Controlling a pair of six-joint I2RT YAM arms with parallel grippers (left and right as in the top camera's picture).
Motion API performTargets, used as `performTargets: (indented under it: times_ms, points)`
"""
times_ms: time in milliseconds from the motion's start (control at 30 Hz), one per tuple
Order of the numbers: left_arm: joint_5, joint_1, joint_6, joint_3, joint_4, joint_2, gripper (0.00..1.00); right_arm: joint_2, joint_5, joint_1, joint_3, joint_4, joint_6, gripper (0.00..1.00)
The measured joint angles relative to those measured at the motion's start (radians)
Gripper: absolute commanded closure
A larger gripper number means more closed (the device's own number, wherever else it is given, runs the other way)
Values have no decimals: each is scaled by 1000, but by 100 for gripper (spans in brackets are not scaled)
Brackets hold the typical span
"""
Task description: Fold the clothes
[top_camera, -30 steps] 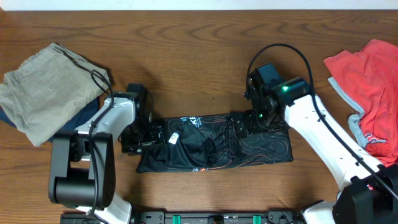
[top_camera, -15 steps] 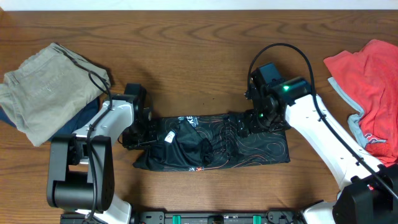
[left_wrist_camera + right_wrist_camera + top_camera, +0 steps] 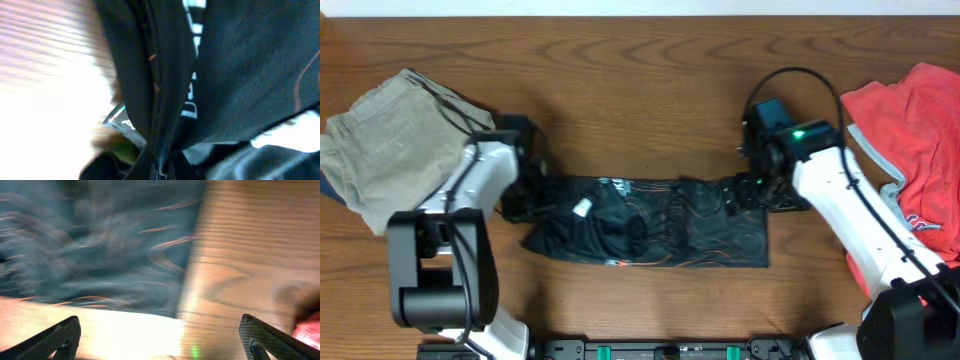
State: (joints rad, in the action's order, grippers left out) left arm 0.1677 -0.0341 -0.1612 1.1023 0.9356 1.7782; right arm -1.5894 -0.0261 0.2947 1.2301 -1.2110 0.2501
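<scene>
Wood bench point(image 3: 640, 80), front-centre: black jersey point(image 3: 650, 225) lies folded to a long band, prob. more folds needed, L gripper point(image 3: 525, 200) pinching its left end, R gripper point(image 3: 746, 192) jaws wide & empty by its right end; red shirt point(image 3: 920, 140) + light-blue shirt point(image 3: 890, 205) heaped unfolded at right edge.

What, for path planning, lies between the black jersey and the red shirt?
Overhead view: the right arm's white link, bare wooden table, a grey-blue shirt edge.
</scene>
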Motion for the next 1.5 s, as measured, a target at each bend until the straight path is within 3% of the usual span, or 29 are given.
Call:
performTargets:
  times_ms: [200,367,700,1033,1200,1500]
  points:
    - [-25,-113,-26,127,111,-5,94,0,35,-126,0,-8,3,1]
    - [4,-76,-31,211,195,-31,94,0,46,-190,0,-8,2,1]
    - [69,291,-151,271,196,-121,94,0,50,-195,0,-9,-6,1]
    - [81,708,-302,273,-46,-123,94,0,49,-195,0,-16,-6,1]
    - [84,794,-323,273,-109,-123,94,0,48,-195,0,-22,-6,1]
    - [72,801,-341,273,-112,-123,93,0,41,-195,0,-23,-6,1]
